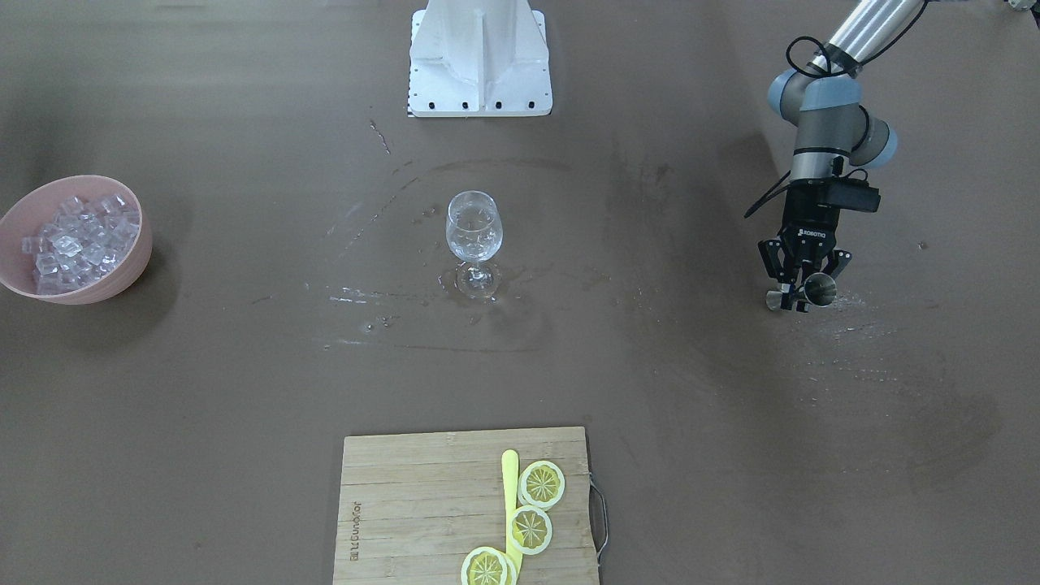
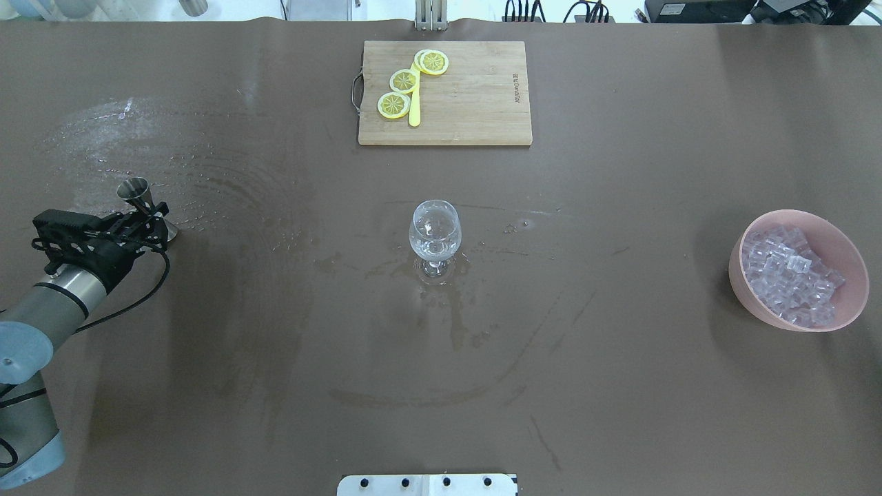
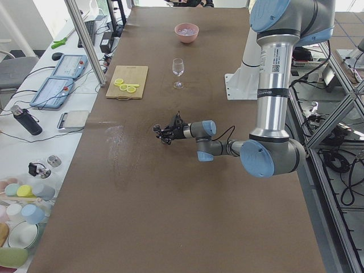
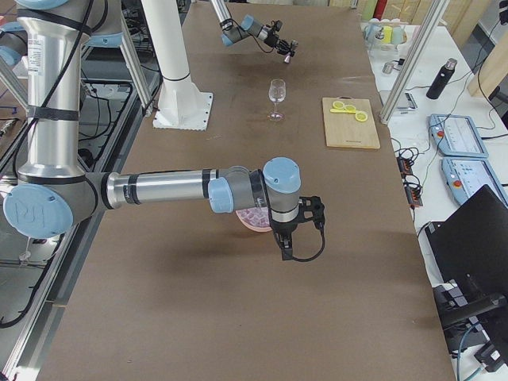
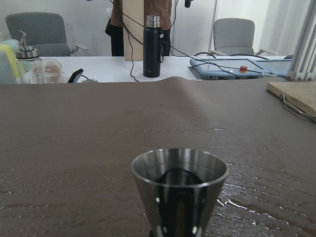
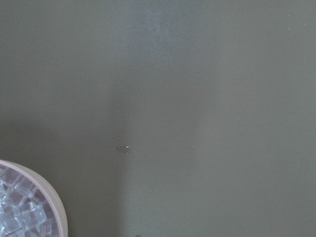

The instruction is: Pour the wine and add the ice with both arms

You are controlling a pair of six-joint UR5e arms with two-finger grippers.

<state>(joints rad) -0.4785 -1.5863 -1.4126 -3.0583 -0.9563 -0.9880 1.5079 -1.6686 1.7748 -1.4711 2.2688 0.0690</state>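
A clear wine glass [image 1: 473, 231] [image 2: 435, 231] stands upright at the table's middle. My left gripper [image 1: 795, 297] [image 2: 150, 215] is shut on the waist of a steel jigger [image 1: 819, 286] [image 2: 138, 193], held tilted low over the wet table; the jigger's rim fills the left wrist view [image 5: 178, 192]. I cannot tell whether there is wine in it. A pink bowl [image 1: 140, 244] [image 2: 739, 279] holds a heap of ice [image 1: 77, 236] [image 2: 792, 275] [image 6: 15, 212]. My right gripper [image 4: 282, 243] hangs beside the bowl [image 4: 248, 222]; I cannot tell whether it is open or shut.
A wooden cutting board [image 1: 422, 504] [image 2: 475, 96] carries lemon slices [image 1: 541, 484] and a yellow knife [image 1: 510, 496] at the operators' edge. The white pedestal [image 1: 479, 57] stands at the robot's side. Wet streaks surround the glass and jigger.
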